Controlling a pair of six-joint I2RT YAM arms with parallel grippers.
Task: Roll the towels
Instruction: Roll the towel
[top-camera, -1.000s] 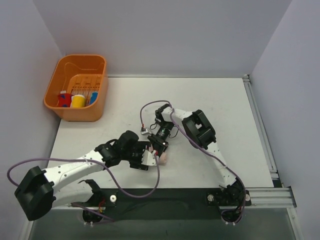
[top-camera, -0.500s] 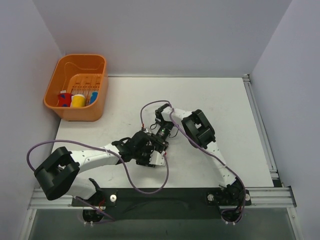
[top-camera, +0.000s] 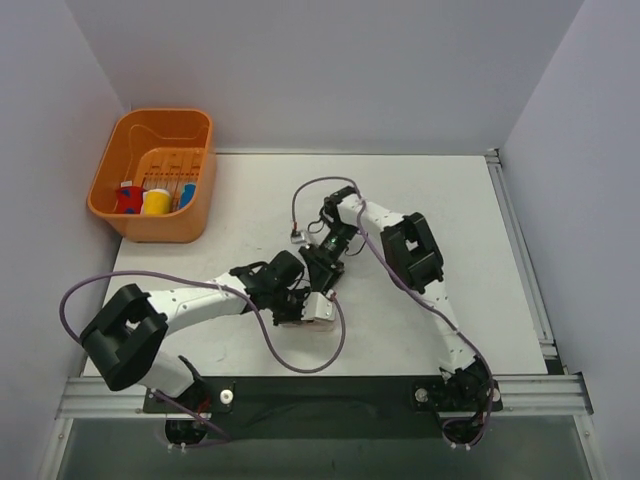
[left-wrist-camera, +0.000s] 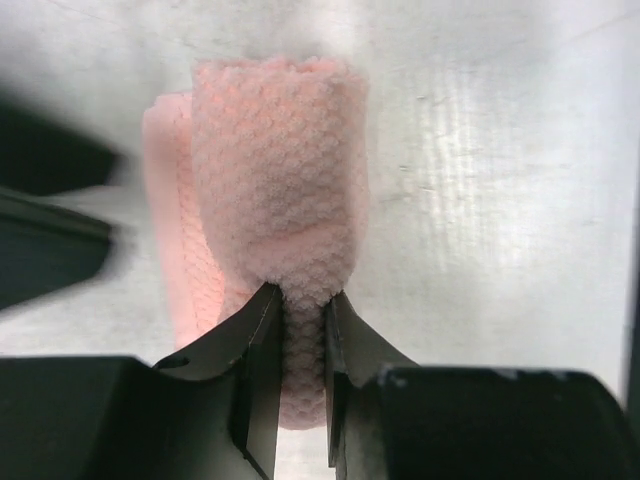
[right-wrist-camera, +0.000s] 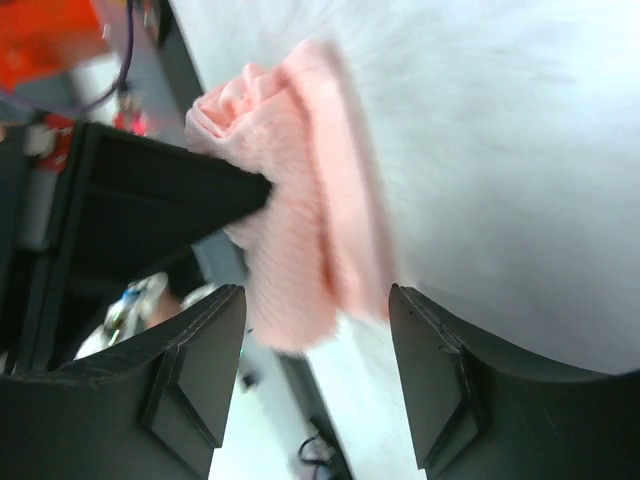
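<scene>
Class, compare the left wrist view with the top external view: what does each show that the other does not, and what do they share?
Left wrist only: the pink towel is clearly rolled, and the left gripper pinches its near end. Top external only: the orange basket at the far left corner of the table, holding small items, plus the left arm and right arm meeting mid-table. Both: the table and the left gripper. From above, the towel is almost hidden.

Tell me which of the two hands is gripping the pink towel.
The left hand: it pinches one end of the rolled pale pink cloth towel. The right hand stands wide open beside the towel, clamping nothing.
</scene>
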